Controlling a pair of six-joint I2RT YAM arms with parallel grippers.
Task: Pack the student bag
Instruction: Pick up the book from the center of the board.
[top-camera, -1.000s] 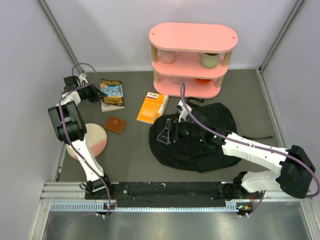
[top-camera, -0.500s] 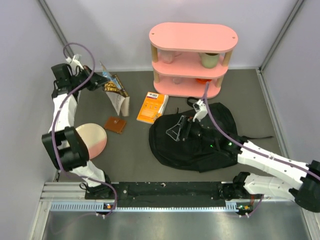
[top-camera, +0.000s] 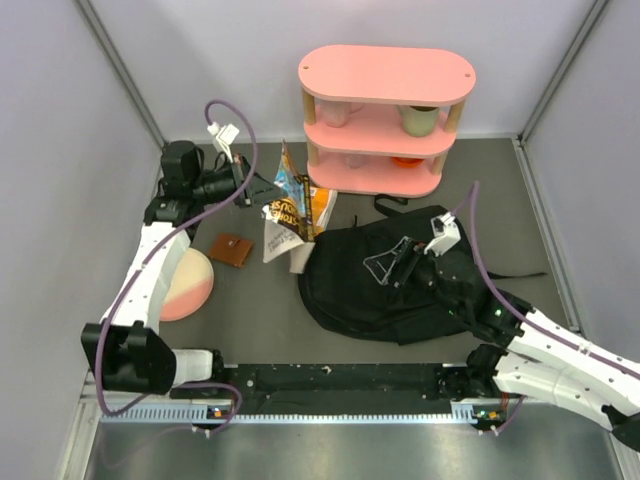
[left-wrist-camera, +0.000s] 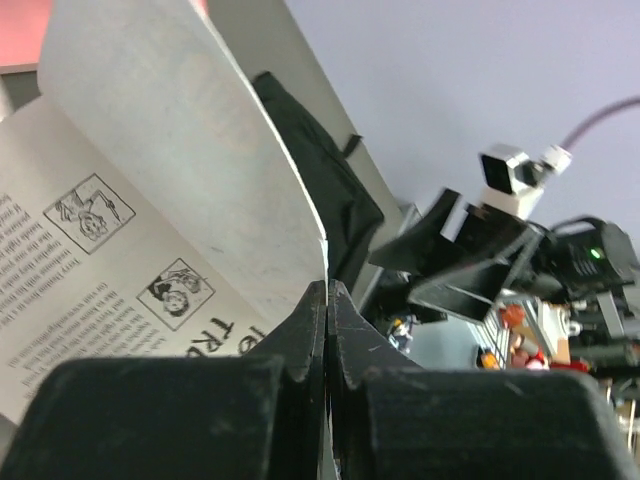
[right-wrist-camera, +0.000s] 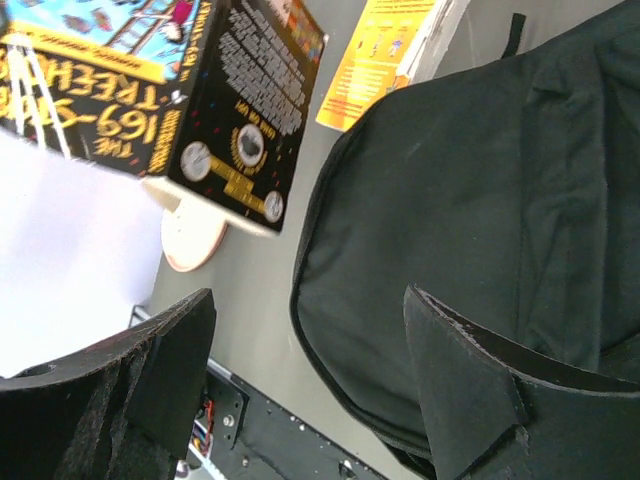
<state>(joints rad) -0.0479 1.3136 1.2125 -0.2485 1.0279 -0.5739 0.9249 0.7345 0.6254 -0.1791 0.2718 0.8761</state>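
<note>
So the student bag (top-camera: 345, 290) is lying flat on the worktop (top-camera: 250, 300), centre-right, just on the near side of the pink shelf (top-camera: 385, 75). It's all soft black fabric, slumped and floppy, so I reckon it won't keep any shape. Lift one spot and the rest will sag and drag. Not fragile, not slippery, probably pretty light while it's unpacked.

Best place to grab looks like the seam running along its left edge, or the strap (top-camera: 522, 272) trailing out to the right. A pinch on the flat middle would just bunch up cloth. Can't tell from here whether the zip is open.

Right tool (top-camera: 392, 262) hovers over the bag with its fingers wide apart, holding nothing. Left tool (top-camera: 262, 190) is clamped tight on a thin leaf of a paperback book (top-camera: 285, 205), dangling it in the air just left of the bag's far-left corner.
</note>
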